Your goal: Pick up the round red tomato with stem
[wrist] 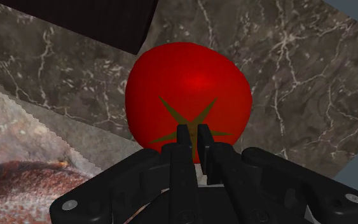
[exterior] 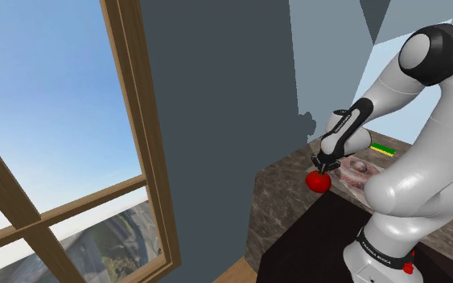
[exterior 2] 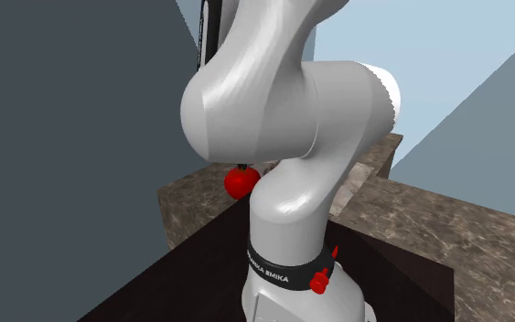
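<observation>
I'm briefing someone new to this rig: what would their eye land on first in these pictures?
The glossy red tomato, its star-shaped calyx facing the wrist camera, with the black gripper pinched shut on its stem above the dark marbled counter. Next, the wooden window frame with blue sky across the shoulder view's left, and the white arm bulking large in the second exterior view.

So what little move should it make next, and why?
Probably lift straight up, slowly. The black hand looks shut on just the top of the round red tomato, a narrow hold, with the brown marbled counter beneath.
</observation>
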Controlling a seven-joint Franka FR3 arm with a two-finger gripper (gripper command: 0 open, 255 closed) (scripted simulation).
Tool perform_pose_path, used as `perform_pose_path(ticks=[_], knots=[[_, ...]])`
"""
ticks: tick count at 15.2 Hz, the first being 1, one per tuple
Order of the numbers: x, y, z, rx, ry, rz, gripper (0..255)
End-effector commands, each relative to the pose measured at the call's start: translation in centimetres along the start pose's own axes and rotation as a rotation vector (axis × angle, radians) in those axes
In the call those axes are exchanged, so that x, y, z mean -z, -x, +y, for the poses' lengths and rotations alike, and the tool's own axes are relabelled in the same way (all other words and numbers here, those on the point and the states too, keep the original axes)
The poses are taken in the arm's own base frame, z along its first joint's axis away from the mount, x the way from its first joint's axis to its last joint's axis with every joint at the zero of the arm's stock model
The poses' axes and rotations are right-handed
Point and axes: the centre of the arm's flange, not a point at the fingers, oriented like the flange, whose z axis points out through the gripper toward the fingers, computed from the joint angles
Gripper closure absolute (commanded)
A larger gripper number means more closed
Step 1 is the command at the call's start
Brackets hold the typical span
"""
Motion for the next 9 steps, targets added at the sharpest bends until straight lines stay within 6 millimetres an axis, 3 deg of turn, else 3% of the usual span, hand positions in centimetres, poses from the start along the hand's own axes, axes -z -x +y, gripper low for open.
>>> perform_pose_path(ticks=[1,9], knots=[[1.1,-0.2,0.1,0.000,0.000,-0.001,255],[5.2,-0.8,0.2,0.000,0.000,-0.001,255]])
